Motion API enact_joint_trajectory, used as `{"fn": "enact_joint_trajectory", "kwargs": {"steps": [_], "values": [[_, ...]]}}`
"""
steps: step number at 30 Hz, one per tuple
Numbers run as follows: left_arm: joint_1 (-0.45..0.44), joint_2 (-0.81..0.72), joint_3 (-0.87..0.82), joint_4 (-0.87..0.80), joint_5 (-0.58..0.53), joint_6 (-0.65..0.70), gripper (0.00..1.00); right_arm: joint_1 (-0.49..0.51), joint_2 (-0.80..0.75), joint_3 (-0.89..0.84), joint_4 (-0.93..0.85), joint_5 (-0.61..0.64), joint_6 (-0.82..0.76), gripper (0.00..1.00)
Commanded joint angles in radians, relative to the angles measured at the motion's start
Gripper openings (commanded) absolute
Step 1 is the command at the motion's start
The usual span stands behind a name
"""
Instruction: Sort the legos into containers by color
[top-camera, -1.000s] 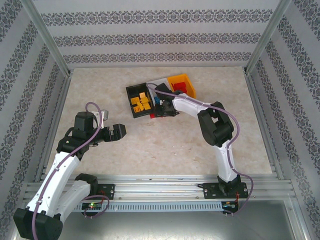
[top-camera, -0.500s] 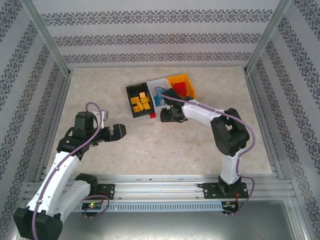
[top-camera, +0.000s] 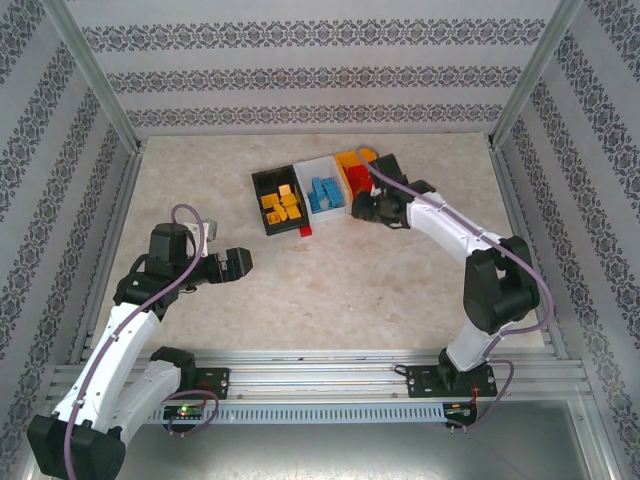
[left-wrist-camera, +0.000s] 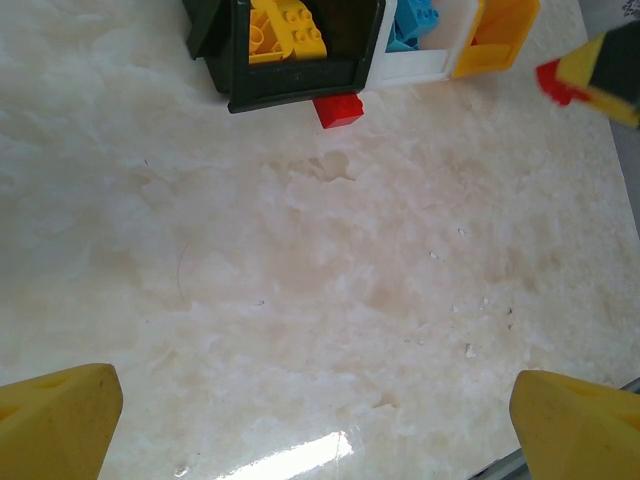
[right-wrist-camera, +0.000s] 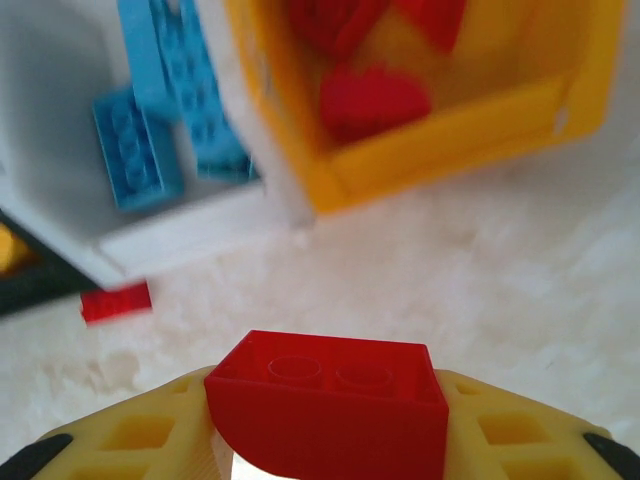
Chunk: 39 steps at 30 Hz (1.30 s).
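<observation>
Lego (left-wrist-camera: 338, 110) lies against black bin (left-wrist-camera: 300, 78).

Bright, soft light, barely any shadows. Glare on the table (left-wrist-camera: 330, 300) well nearer than the black bin (left-wrist-camera: 300, 75); right wrist view's blurry.

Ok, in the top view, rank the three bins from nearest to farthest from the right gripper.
1. The orange-yellow bin, right end of the row, just beyond the right gripper, which holds a red lego.
2. The white bin, middle of the row.
3. The black bin, left end of the row.
</observation>
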<state>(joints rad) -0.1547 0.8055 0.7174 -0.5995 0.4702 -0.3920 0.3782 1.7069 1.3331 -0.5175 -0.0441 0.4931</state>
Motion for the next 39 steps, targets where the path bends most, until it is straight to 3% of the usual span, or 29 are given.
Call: {"fn": "enact_joint_trajectory", "kwargs": {"steps": [1, 11, 14, 17, 29, 34, 39], "values": [[0.017, 0.002, -0.002, -0.017, 0.014, 0.018, 1.0, -0.038, 0.063, 0.135, -0.025, -0.015, -0.043, 0.44], [0.02, 0.015, -0.002, -0.019, 0.015, 0.021, 1.0, -0.129, 0.379, 0.529, -0.101, -0.018, -0.05, 0.45], [0.021, 0.02, -0.003, -0.019, 0.02, 0.021, 1.0, -0.14, 0.462, 0.65, -0.155, -0.011, -0.065, 0.55], [0.022, 0.026, -0.005, -0.014, 0.027, 0.019, 1.0, -0.141, 0.495, 0.72, -0.2, -0.026, -0.08, 0.59], [0.022, 0.037, -0.008, -0.003, 0.054, 0.017, 1.0, -0.07, 0.265, 0.453, -0.126, -0.055, -0.092, 0.71], [0.021, 0.038, -0.014, 0.012, 0.082, 0.013, 1.0, 0.043, 0.202, 0.291, -0.086, -0.096, -0.068, 0.77], [0.021, 0.039, -0.014, 0.012, 0.085, 0.013, 1.0, 0.188, 0.241, 0.232, -0.077, -0.031, -0.069, 0.79]]}}
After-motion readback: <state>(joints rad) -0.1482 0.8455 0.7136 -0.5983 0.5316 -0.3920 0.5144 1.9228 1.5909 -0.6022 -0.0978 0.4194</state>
